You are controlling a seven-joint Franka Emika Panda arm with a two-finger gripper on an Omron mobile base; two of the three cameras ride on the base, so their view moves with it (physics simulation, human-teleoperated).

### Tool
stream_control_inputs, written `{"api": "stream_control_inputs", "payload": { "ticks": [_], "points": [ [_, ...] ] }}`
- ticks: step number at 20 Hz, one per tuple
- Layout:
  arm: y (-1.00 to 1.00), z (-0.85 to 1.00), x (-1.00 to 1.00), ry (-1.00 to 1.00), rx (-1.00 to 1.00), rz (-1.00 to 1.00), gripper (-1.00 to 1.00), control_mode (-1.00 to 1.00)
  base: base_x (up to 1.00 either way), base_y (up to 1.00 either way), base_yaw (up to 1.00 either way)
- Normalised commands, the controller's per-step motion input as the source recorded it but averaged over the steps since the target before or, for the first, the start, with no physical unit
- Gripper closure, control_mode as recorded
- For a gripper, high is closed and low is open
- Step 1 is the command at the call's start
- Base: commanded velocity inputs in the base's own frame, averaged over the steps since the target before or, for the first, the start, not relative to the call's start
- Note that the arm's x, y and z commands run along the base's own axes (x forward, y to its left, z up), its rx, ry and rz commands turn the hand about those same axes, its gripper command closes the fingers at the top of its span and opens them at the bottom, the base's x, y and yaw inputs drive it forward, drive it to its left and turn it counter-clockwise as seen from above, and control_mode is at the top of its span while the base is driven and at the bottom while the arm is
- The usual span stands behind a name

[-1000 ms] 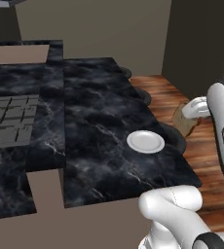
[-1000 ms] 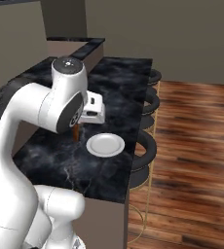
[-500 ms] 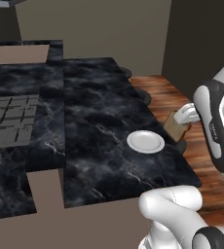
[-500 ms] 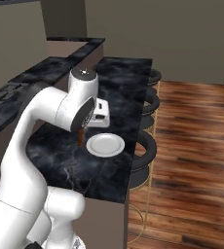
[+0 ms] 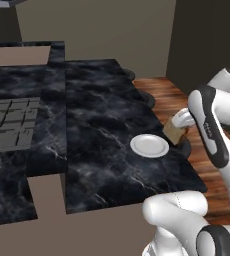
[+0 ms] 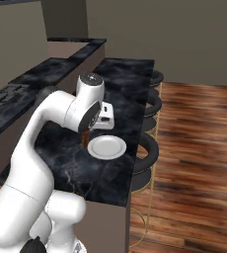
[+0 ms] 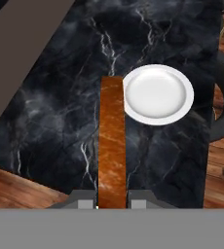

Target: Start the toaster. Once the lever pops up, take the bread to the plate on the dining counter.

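Note:
My gripper (image 7: pixel 112 202) is shut on the bread (image 7: pixel 112 146), a brown toasted slice seen edge-on between the fingertips (image 7: pixel 85 203). The bread (image 5: pixel 172 131) hangs just above the dining counter (image 5: pixel 102 115). It is close beside the small white plate (image 5: pixel 149 145) and apart from it. In the hand view the plate (image 7: pixel 158 94) lies bare just right of the slice's far end. From the right base view the bread (image 6: pixel 85 138) peeks out under the forearm, left of the plate (image 6: pixel 106 147). The toaster is out of view.
Black round stools (image 6: pixel 148 147) line the counter's outer edge above a wooden floor (image 6: pixel 194 148). A grey gridded cooktop (image 5: pixel 9 122) sits at far left. A brown lower ledge (image 5: pixel 47 197) cuts into the near side of the marble.
The arm has swung forward and down with the bread, bringing the slice from farther off to just beside the plate. The grip stays shut.

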Motion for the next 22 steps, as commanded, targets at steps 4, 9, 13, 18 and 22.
{"api": "stream_control_inputs", "payload": {
  "ticks": [4,9,13,18,22],
  "points": [
    [0.03,-0.23,0.4,0.04,0.0,0.0,1.0,-1.0,0.0,0.0,0.0],
    [0.04,-0.28,0.44,0.1,0.0,0.0,1.0,-1.0,0.0,0.0,0.0],
    [0.0,-0.3,0.43,0.08,0.0,0.0,1.0,-1.0,0.0,0.0,0.0],
    [0.0,-0.2,0.33,0.0,-0.01,0.0,1.0,-1.0,0.0,0.0,0.0],
    [0.01,-0.31,0.26,0.0,-0.03,0.0,1.0,-1.0,0.0,0.0,0.0]
  ]
}}
